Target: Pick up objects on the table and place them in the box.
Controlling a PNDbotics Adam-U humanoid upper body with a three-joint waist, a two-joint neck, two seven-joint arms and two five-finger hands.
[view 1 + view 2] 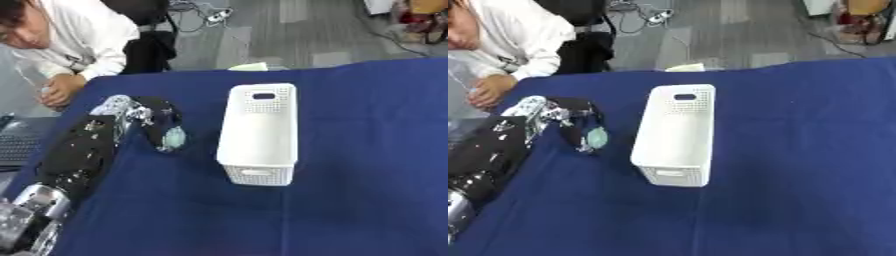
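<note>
Blue cloth covers the whole table (367, 150), and its right edge and near edge run out of the picture, so only the far edge and the far left corner are really visible. The white box (259, 131) sits near the middle, long side running from the far edge toward the near edge, perforated walls, a handle slot at each short end. You can't see down to its floor from here, just the pale inside.

The left arm (79, 155) comes in from the near left corner, black with silver joints, and gets cut off at the bottom of the picture. The left hand (157, 120) is down over the cloth just left of the box, not touching it. Its fingers are curled around a small pale green thing (175, 137), roundish, honestly too blurry to say what it is. Can't tell whether the hand rests on the cloth or hangs just above it.

The right hand doesn't show up in either view.
</note>
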